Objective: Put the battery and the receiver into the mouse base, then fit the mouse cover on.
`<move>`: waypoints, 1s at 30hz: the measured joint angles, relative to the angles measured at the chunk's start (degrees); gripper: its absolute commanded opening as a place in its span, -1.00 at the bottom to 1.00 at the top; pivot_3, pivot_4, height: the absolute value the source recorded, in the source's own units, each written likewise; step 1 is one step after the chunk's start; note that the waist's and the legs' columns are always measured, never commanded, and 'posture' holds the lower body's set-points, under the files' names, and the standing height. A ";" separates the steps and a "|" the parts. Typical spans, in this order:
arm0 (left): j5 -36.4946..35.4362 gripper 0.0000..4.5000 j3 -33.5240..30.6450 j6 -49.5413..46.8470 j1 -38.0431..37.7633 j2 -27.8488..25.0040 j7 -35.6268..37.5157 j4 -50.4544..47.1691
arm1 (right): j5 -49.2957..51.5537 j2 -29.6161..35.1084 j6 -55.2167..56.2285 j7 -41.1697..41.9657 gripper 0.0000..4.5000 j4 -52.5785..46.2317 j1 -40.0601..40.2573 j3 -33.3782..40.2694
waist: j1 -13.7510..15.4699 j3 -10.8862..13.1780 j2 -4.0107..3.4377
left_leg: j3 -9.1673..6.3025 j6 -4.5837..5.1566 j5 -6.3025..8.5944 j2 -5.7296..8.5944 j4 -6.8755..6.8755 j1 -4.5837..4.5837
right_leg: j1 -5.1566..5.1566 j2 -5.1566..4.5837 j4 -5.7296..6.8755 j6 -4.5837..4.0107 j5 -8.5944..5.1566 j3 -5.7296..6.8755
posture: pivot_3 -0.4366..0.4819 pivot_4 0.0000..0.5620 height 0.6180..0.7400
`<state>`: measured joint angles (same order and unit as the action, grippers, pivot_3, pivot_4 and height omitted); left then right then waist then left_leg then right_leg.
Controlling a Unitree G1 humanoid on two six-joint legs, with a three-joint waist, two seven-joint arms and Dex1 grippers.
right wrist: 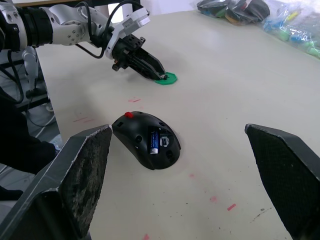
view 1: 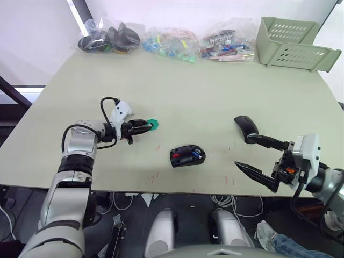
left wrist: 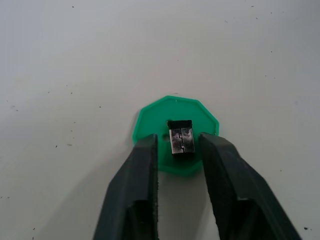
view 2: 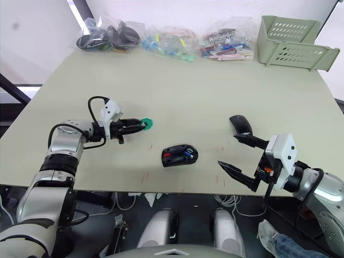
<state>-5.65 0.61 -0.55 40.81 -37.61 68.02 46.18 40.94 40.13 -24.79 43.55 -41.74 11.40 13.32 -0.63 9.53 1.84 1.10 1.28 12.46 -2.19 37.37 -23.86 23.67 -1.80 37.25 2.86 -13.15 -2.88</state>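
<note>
The mouse base (view 1: 187,156) lies near the table's front edge, open side up, and the blue battery (right wrist: 155,140) sits inside it. To its left a green disc (left wrist: 150,117) carries the small receiver (left wrist: 180,139). My left gripper (view 1: 152,125) is down at the disc, open, one finger on each side of the receiver with a thin gap either way. The glossy black mouse cover (view 1: 245,126) rests to the right of the base. Just in front of the cover, my right gripper (view 1: 242,151) hangs wide open and holds nothing.
Clear bags of parts (view 1: 166,44) and a bag of dark mouse shells (view 1: 107,38) line the table's far edge. A pale green basket (view 1: 293,43) stands at the back right. Small red marks (view 1: 155,176) dot the tabletop near the front edge.
</note>
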 measured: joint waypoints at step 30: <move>-13.81 -0.63 -3.92 -21.51 -9.21 -4.16 0.68 -34.34 | 8.99 0.05 -20.30 -10.41 1.00 1.70 -31.34 -13.86 | -0.27 0.04 0.04 | 0.02 0.00 -0.01 -0.02 0.07 0.05 | 0.10 0.04 0.33 -0.20 -0.06 -0.11 | -0.05 -0.47 1.00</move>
<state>-19.47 -3.31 -22.06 31.59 -41.77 68.70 11.84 49.94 40.18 -45.09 33.15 -40.04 -19.94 -0.54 -0.90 9.57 1.88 1.12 1.28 12.45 -2.21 37.44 -23.81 23.77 -1.76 37.57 2.66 -13.21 -2.99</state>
